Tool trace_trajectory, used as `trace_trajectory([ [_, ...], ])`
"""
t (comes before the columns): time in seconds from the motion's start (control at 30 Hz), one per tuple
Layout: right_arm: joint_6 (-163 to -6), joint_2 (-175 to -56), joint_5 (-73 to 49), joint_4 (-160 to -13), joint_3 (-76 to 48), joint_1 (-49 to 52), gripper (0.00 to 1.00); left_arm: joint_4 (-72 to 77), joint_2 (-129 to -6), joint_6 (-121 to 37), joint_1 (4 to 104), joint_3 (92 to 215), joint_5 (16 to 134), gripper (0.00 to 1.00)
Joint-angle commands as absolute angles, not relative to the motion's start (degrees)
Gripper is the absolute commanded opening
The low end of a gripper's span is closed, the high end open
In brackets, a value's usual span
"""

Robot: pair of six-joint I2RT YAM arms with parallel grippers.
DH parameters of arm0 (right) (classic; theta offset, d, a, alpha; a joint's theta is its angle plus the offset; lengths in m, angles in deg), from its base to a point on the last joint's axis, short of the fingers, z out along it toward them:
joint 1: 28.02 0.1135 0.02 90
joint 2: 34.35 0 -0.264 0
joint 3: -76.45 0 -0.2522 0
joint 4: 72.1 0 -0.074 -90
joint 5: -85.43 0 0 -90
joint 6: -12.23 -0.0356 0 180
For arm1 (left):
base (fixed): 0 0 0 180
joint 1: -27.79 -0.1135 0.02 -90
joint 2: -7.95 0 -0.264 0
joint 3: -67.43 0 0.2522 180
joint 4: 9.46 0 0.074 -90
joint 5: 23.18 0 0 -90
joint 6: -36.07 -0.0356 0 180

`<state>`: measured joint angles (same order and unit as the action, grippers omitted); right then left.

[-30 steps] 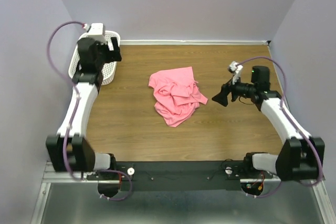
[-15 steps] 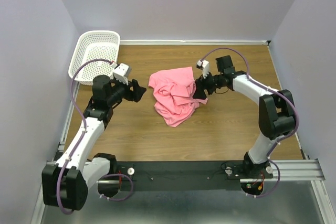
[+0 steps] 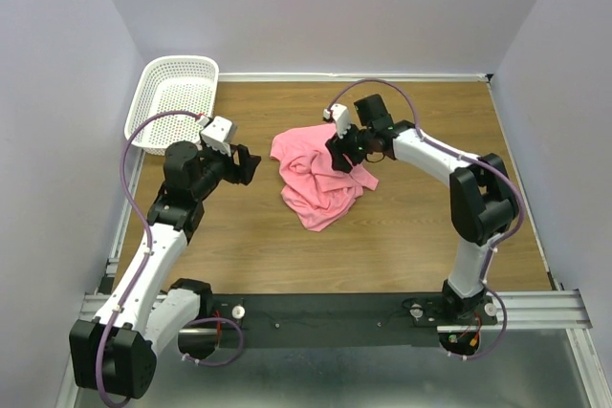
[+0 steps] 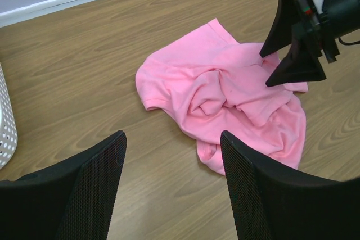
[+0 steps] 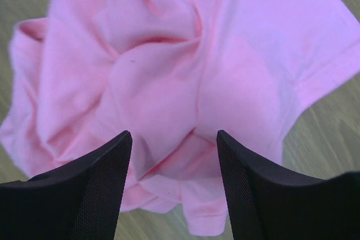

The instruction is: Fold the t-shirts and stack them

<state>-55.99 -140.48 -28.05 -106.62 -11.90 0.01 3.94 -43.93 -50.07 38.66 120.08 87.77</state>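
Observation:
A crumpled salmon-pink t-shirt (image 3: 318, 176) lies in a heap mid-table; it also fills the left wrist view as the t-shirt (image 4: 230, 96) and the right wrist view as the t-shirt (image 5: 180, 66). My left gripper (image 3: 251, 165) hovers just left of the heap, jaws open, with bare wood between its fingers (image 4: 90, 189). My right gripper (image 3: 337, 147) hangs over the heap's upper right part, jaws open, cloth below them and nothing pinched. From the left wrist the right gripper (image 4: 281, 63) shows above the shirt's right side.
A white mesh basket (image 3: 175, 102) stands at the back left corner, its wall (image 4: 4, 133) at the left wrist view's edge. Purple walls close the wooden table (image 3: 421, 226) on three sides.
Both arms swung in toward the shirt: the left from over the basket to beside the heap, the right from the far right to above it. Both jaws narrowed somewhat.

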Motion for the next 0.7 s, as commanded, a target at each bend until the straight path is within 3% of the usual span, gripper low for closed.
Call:
trace_trajectory([
  [0.0, -61.5, -144.6, -18.3, -107.8, -9.5, -0.2, 0.67, 4.2, -43.7, -51.1, 39.0, 121.0, 85.4, 0.75],
  [0.17, -62.8, -145.1, -20.7, -108.1, -9.6, -0.2, 0.64, 4.2, -43.9, -51.2, 39.0, 120.9, 85.6, 0.75],
  [0.3, -64.8, -145.8, -27.8, -108.9, -9.5, -0.1, 0.48, 4.2, -43.8, -51.2, 39.1, 120.9, 86.1, 0.75],
  [0.5, -65.9, -146.5, -35.9, -110.4, -6.4, -0.2, 0.01, 4.0, -44.4, -51.2, 39.1, 120.8, 87.2, 0.75],
  [0.67, -63.7, -140.2, -28.3, -111.1, -3.3, -0.3, 0.01, 3.4, -44.8, -51.3, 39.2, 120.6, 88.3, 0.75],
])
